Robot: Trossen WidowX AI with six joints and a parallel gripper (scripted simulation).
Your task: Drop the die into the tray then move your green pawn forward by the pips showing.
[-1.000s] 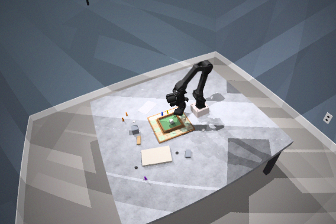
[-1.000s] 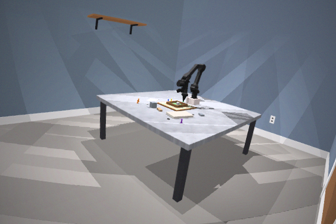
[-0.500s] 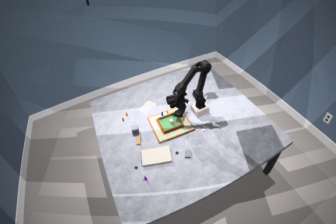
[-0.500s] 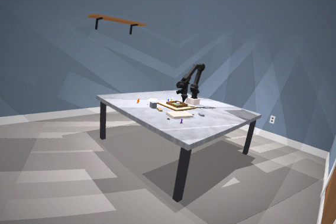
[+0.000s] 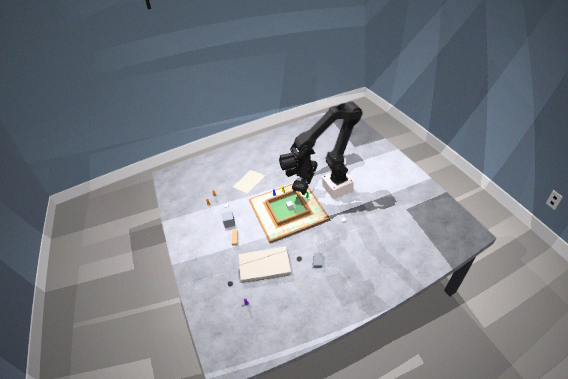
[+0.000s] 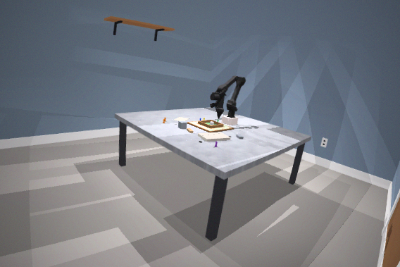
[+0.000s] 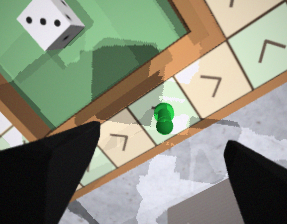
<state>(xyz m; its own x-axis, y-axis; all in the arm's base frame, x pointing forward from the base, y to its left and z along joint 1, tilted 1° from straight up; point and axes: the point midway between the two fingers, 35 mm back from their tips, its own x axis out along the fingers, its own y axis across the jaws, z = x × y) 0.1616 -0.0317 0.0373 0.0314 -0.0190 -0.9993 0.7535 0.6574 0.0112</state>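
The green pawn (image 7: 164, 119) (image 5: 307, 195) stands upright on a pale green square of the board's arrow track (image 7: 214, 80), free of the fingers. My gripper (image 7: 162, 138) (image 5: 301, 187) (image 6: 218, 118) is open, its two dark fingers spread wide on either side of the pawn and not touching it. The white die (image 7: 49, 22) (image 5: 290, 205) lies in the green tray (image 7: 104, 65) (image 5: 278, 204) with three pips on top. The board (image 5: 295, 229) (image 6: 205, 127) lies in the middle of the table, in front of the arm's base.
Blue (image 5: 274, 192) and yellow (image 5: 283, 189) pawns stand on the board's far edge. Two orange pawns (image 5: 210, 197), a grey box (image 5: 228, 219), a tan block (image 5: 234, 237), a beige slab (image 5: 264, 263), a purple pawn (image 5: 245, 301) and small discs lie on the table. The white base block (image 5: 338, 185) stands right of the board.
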